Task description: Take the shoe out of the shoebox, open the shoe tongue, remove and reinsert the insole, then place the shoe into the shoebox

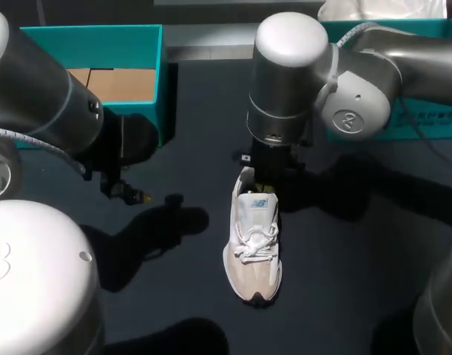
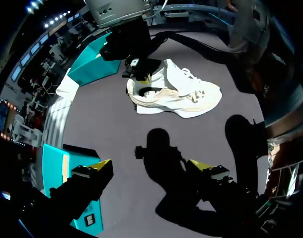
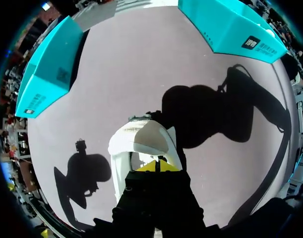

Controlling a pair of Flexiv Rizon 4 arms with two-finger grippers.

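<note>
The shoe (image 1: 253,248), white w/ beige panels, is sitting sole-down on the dark tabletop (image 1: 196,133) approx. mid-table. Its toe is pointing toward the robot and its heel toward the far edge, w/ the laces showing on top. It is lying outside the teal shoebox (image 1: 160,74), which is standing open at the far left w/ its brown cardboard floor showing. A second teal box (image 1: 403,111) is standing at the far right, well apart from the shoe.

The right arm is coming in from the right, w/ the right gripper (image 1: 268,181) hanging over the heel end. In the right wrist view the heel collar is lying just ahead of and under the gripper (image 3: 158,166), touching or nearly so. The gripper is shut, but whether it is clamped on the heel can't be told.

The left gripper (image 1: 133,196) is hovering well above bare tabletop to the shoe's left, near the shoebox's front corner. In the left wrist view its fingers (image 2: 99,164) are standing wide apart w/ nothing between them. The shoe (image 2: 178,94) is lying well ahead of them, side-on, w/ the right gripper (image 2: 143,77) at its heel.
</note>
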